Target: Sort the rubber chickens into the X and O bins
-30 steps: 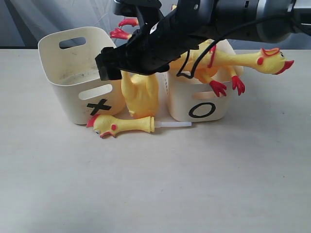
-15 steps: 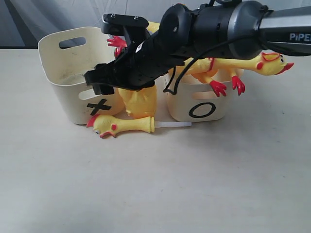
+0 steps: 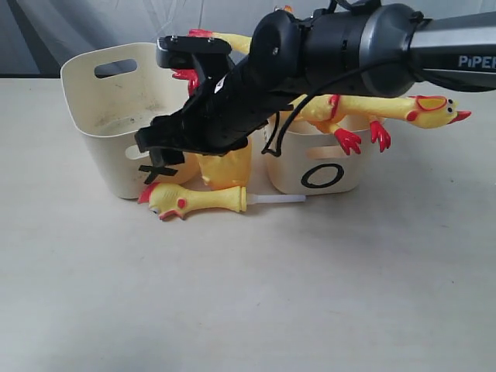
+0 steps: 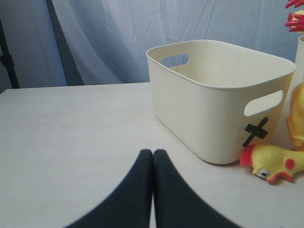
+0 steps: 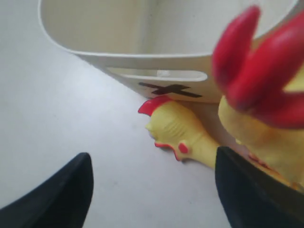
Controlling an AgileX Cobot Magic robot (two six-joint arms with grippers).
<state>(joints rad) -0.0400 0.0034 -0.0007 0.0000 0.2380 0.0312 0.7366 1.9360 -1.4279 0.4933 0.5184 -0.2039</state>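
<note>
Now, seen from outside, the right gripper (image 3: 159, 145) hangs spread over the head-and-neck piece (image 3: 194, 201), which lies on the pale table (image 3: 310, 294) just before the X bin (image 3: 101, 147); at the left wrist, the left gripper (image 4: 153, 159) is clenched on nothing, with the bin near and a grey curtain (image 4: 118, 38) behind; at the right wrist, that piece shows between the parted jaws.

Exterior cam gives me a front-on, slightly raised view. Left wrist looks low across the table (image 4: 71, 123), right wrist far nearer; all share the X bin (image 3: 101, 147).
</note>
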